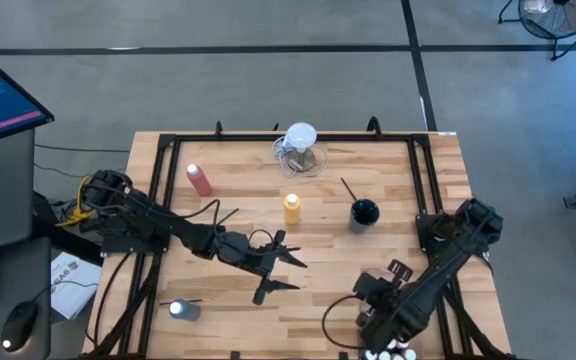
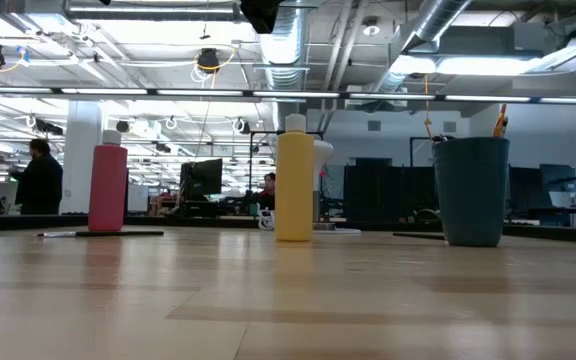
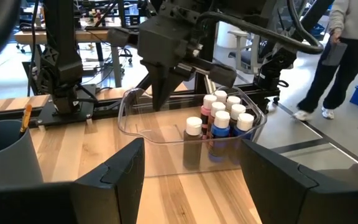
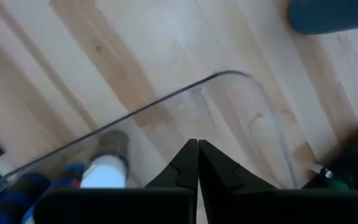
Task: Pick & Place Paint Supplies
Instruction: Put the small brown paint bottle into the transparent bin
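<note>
The right gripper (image 4: 197, 144), jaws clenched on nothing, hangs over the clear plastic bin (image 3: 135, 127); the white-capped paint bottles (image 3: 221, 118) stand in it just beside those jaws. The left gripper (image 1: 283, 268) waits, jaws released, with the yellow squeeze bottle (image 1: 292, 208) upright to its left, nearer it.

Eight small white-capped paint bottles (image 3: 221, 119), one pink bottle (image 1: 199, 179), one yellow bottle (image 1: 292, 208)
</note>
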Action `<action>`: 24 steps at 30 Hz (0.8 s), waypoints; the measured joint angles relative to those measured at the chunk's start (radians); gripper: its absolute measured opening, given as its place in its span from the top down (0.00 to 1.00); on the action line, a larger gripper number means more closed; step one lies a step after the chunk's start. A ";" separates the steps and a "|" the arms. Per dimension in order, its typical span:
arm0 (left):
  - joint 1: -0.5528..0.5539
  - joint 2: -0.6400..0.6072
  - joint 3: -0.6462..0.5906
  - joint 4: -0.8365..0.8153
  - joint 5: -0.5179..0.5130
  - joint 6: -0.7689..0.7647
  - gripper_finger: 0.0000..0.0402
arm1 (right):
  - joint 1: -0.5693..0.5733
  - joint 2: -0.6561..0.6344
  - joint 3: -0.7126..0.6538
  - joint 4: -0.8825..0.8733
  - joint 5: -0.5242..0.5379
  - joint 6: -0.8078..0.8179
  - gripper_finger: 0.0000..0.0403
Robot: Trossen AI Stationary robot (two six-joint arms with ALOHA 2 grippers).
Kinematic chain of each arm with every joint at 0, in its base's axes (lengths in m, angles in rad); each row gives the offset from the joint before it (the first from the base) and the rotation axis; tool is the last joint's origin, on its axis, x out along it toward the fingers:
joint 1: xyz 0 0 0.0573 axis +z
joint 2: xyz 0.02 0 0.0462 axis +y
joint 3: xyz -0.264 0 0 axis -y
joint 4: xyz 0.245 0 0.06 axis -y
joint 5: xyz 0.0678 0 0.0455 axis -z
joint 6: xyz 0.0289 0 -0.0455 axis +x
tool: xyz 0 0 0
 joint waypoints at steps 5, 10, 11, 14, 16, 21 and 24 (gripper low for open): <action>0.000 0.000 0.000 -0.003 0.000 0.000 0.46 | 0.028 0.000 -0.021 0.044 -0.001 0.012 1.00; 0.000 0.000 0.000 -0.003 0.000 -0.005 0.46 | 0.048 0.000 -0.067 0.109 -0.009 0.024 1.00; 0.000 0.000 0.000 -0.004 0.000 -0.006 0.46 | 0.050 0.000 -0.077 0.132 -0.014 0.016 1.00; 0.000 0.000 0.000 -0.004 0.010 -0.008 0.46 | 0.044 0.000 -0.102 0.153 -0.024 -0.013 1.00; 0.000 0.000 0.000 -0.004 0.014 -0.008 0.46 | 0.037 0.000 -0.120 0.152 -0.027 -0.024 1.00; 0.000 0.000 0.000 -0.005 0.017 -0.008 0.46 | 0.025 -0.074 -0.190 0.228 -0.009 -0.050 1.00; 0.000 0.000 0.000 -0.006 0.017 -0.008 0.46 | 0.023 -0.168 -0.287 0.281 0.016 -0.020 1.00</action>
